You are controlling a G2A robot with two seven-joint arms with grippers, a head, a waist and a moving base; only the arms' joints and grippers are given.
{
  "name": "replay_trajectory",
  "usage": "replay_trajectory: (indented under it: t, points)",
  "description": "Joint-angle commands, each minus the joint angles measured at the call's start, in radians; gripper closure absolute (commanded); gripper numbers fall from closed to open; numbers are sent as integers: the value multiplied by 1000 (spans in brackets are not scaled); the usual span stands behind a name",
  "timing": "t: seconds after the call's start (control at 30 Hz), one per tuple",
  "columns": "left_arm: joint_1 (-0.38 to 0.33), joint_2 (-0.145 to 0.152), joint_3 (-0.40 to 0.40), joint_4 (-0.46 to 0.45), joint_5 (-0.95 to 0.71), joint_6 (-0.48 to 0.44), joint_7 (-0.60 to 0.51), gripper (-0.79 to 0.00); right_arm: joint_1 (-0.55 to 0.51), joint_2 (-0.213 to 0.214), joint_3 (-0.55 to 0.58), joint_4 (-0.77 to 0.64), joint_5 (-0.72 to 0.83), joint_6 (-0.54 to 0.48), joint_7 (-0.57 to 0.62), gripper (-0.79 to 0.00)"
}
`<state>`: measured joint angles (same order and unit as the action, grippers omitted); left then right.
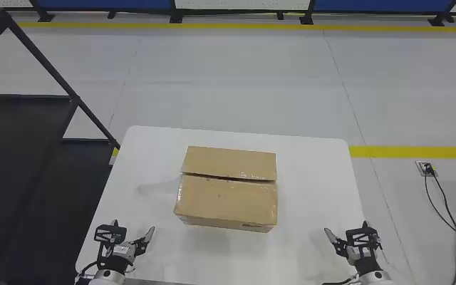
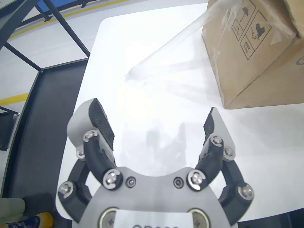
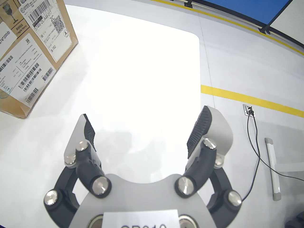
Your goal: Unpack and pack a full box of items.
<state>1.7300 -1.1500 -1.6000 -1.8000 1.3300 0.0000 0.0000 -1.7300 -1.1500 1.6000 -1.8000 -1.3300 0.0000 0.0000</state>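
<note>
Cardboard box [image 1: 228,187] sits in the middle of the table [image 1: 313,214], flaps closed. Left gripper [image 2: 153,110] over near left corner: jaws wide open, empty. Right gripper [image 3: 145,117] over near right corner: same, wide open, empty. Both well apart from box. Clear tape strip [image 2: 166,46] trails from box side onto table.

White table [image 1: 313,214] with rounded corners, on pale grey floor [image 1: 235,78]. To the left, black metal frame [image 1: 50,71] above dark platform [image 1: 35,185]. To the right, yellow floor line [image 1: 402,151], just beside it a floor socket [image 1: 425,168] with black cable [image 1: 440,206] plugged in. Far behind, blue panels [image 1: 107,3].
</note>
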Motion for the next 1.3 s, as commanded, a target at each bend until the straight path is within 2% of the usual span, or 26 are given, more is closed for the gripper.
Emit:
replay_trajectory:
  t: [0.0,0.4,0.63,0.77,0.9,1.27]
  points:
    - [0,0,0,0,0,0,0,-785,0,0,0,0,0,0,0,-785]
    - [-4,0,2,1,-5,-11,2,-785,4,0,-1,-6,1,-6,-6,-785]
    - [-50,2,-23,29,-39,-102,38,-785,28,5,5,-61,85,-212,-10,-785]
    - [-93,8,-65,43,-130,-227,27,-785,73,8,9,-70,201,-351,26,-785]
    - [-131,16,-114,63,-257,-362,-33,-785,137,10,-8,-58,364,-479,97,-785]
    - [-135,17,-121,66,-271,-380,-46,-785,150,11,-10,-57,387,-491,113,-785]
